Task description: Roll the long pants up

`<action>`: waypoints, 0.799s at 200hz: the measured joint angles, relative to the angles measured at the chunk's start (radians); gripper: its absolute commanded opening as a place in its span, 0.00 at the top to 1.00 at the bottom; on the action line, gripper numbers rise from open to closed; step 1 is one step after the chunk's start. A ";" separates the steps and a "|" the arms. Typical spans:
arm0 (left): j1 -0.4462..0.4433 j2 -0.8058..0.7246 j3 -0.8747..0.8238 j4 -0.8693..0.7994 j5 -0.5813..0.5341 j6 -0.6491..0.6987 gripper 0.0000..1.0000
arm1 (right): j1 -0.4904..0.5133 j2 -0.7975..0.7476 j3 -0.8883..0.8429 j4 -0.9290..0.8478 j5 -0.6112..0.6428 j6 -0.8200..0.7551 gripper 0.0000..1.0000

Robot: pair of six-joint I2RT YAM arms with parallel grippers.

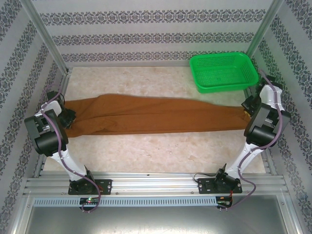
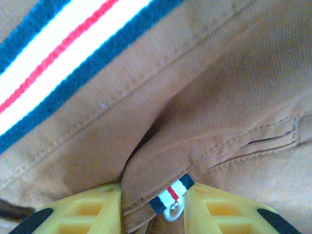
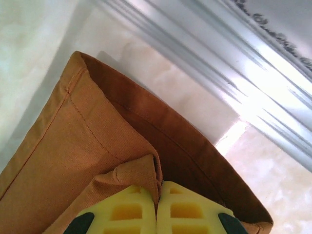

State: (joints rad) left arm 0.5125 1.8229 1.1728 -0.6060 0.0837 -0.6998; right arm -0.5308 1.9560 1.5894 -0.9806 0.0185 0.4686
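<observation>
Rust-brown soft cloth long pants (image 1: 156, 114) lie stretched flat, spanning both grippers. The left gripper (image 2: 153, 207) clamps a waistband fold between its jaws; the right gripper (image 3: 157, 195) is clenched on the hem edge. Risk: the thin right pinch slips and the roll skews.

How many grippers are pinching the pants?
2. The left gripper pinches a fold of the pants at the waist end; the right gripper pinches the leg hem at the other end.
</observation>
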 measured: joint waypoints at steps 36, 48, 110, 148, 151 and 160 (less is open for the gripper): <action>0.013 -0.004 0.027 -0.041 -0.008 0.019 0.58 | -0.050 0.094 0.073 0.013 0.036 -0.002 0.62; 0.027 -0.004 0.050 -0.042 -0.027 0.032 0.50 | -0.064 0.109 0.079 0.048 0.048 -0.004 0.48; -0.109 -0.107 0.192 -0.066 -0.038 0.126 0.32 | 0.146 -0.098 -0.060 0.143 0.142 -0.032 0.12; -0.372 -0.143 0.206 -0.131 0.006 0.231 0.29 | 0.433 -0.196 -0.058 0.152 0.095 -0.078 0.16; -0.396 -0.144 0.201 -0.138 0.006 0.239 0.29 | 0.449 -0.196 -0.059 0.151 0.088 -0.084 0.16; -0.466 -0.148 0.178 -0.157 0.013 0.264 0.29 | 0.488 -0.196 -0.069 0.145 0.059 -0.097 0.16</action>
State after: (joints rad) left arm 0.0467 1.6745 1.3510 -0.7631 0.0963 -0.4362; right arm -0.0433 1.7603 1.5200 -0.8360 0.0772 0.3721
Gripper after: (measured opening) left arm 0.706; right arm 0.846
